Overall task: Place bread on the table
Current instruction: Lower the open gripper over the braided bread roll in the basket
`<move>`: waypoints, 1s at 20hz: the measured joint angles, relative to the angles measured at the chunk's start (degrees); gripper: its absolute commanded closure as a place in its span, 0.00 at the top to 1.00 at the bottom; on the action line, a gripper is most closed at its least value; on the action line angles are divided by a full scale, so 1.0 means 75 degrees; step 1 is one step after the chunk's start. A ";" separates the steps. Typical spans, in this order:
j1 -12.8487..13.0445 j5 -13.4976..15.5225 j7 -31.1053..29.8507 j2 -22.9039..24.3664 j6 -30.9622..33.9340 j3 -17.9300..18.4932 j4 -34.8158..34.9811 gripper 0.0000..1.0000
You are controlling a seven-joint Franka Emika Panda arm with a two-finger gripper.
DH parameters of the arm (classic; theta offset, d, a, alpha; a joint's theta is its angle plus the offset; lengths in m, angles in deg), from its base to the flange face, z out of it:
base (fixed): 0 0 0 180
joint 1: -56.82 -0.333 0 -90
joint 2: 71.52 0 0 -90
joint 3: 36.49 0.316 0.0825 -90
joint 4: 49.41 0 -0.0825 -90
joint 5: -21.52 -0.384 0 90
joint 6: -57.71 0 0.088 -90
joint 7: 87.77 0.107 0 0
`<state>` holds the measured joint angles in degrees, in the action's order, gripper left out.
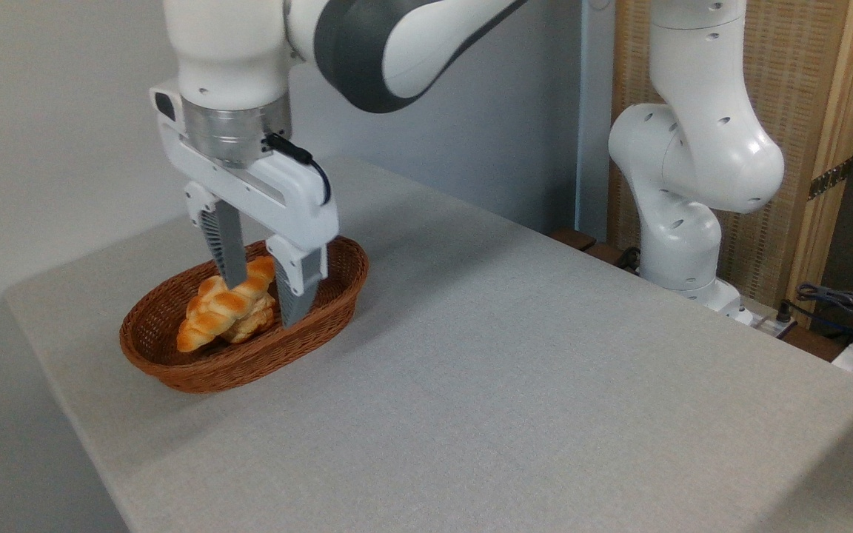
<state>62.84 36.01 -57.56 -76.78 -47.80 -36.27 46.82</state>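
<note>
1. Bread [213, 314] lies in the wicker basket [175, 366] on the tabletop [515, 385], resting on a paler bun [252, 324].
2. Claw [263, 302] spread apart, fingers above the loaf, not clamped.

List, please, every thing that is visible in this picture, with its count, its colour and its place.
bread: one, golden-orange braided loaf, in the basket, below the end effector fingers.
bun: one, pale tan, in the basket, under and beside the bread, partly hidden.
basket: one, brown wicker, oval, on the left part of the table.
table: one, light grey, fills most of the view.
wooden panel: one, tan woven with a light wood frame, behind the table at the right.
cables: several, dark, at the far right edge.
robot arm: one, white and grey, base at the right.
end effector: one, white with grey fingers, open, above the bread.
</note>
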 measured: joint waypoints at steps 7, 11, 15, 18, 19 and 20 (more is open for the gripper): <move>0.0055 -0.0001 -0.1462 -0.0334 -0.0911 -0.1108 0.0004 1.00; 0.0053 -0.0144 -0.1954 -0.0564 -0.1239 -0.1517 0.0006 1.00; 0.0061 -0.0471 -0.2090 -0.0793 -0.1306 -0.1857 0.0007 1.00; 0.0067 -0.0489 -0.2114 -0.0949 -0.1482 -0.1996 0.0008 1.00; 0.0067 -0.0512 -0.2114 -0.1004 -0.1526 -0.2037 0.0008 1.00; 0.0067 -0.0618 -0.2115 -0.1061 -0.1583 -0.2073 0.0009 1.00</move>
<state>63.34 31.38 -73.43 -84.73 -59.67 -51.82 46.89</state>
